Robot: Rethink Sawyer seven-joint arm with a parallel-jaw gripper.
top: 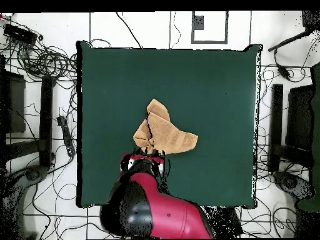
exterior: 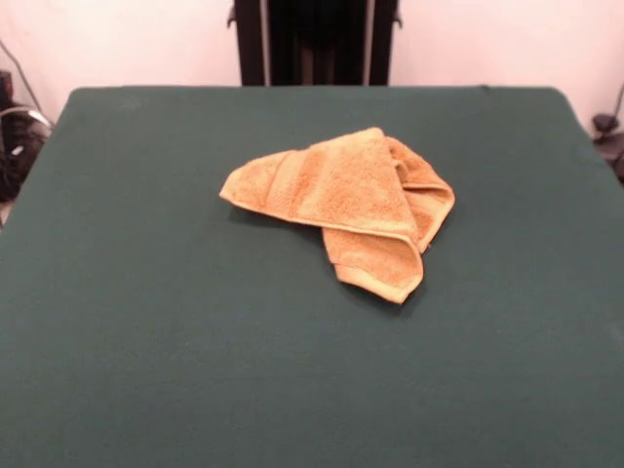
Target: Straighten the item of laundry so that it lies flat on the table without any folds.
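Green felt table fills the front view, and near its middle the golden-orange towel sits folded over itself, one flap doubled toward the near right. A snag on that doubled flap could bunch it tighter, I reckon. Overhead, the red arm ends just beside the towel's edge, the gripper visible, though I cannot tell its state.

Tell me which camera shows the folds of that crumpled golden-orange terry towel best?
The front view. There the golden-orange terry towel lies unobstructed on the dark green felt table, its overlapping flaps and hemmed edges plain. The overhead view shows its folds less clearly, and the red and black arm reaches up to its near edge.
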